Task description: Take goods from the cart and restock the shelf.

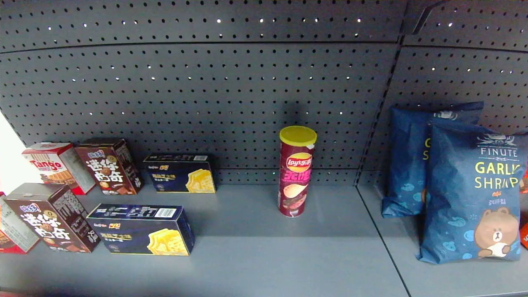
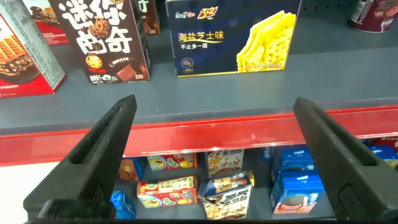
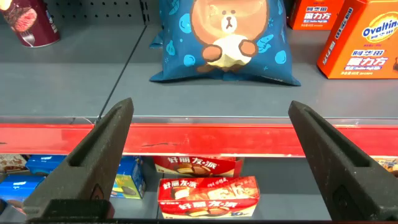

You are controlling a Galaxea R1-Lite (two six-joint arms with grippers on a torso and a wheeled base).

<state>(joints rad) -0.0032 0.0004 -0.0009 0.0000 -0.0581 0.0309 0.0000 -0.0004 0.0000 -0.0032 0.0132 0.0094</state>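
A gray shelf (image 1: 255, 251) holds snack goods. A dark red chip can with a yellow lid (image 1: 295, 171) stands upright near the middle. Left of it sit navy cracker boxes (image 1: 142, 229), brown cookie boxes (image 1: 53, 218) and a red wafer box (image 1: 57, 167). Two blue shrimp-chip bags (image 1: 470, 194) lean at the right. My left gripper (image 2: 214, 102) is open and empty, level with the shelf's red front edge (image 2: 205, 127), facing a navy cracker box (image 2: 233, 36). My right gripper (image 3: 210, 104) is open and empty in front of a blue bag (image 3: 224, 40).
A perforated back panel (image 1: 206, 90) closes off the shelf behind. Orange boxes (image 3: 357, 34) stand beside the blue bag. Below the red edge (image 3: 205, 138), a lower shelf holds small boxes (image 3: 208, 196) and blue packs (image 2: 295, 186). Bare shelf surface lies around the chip can.
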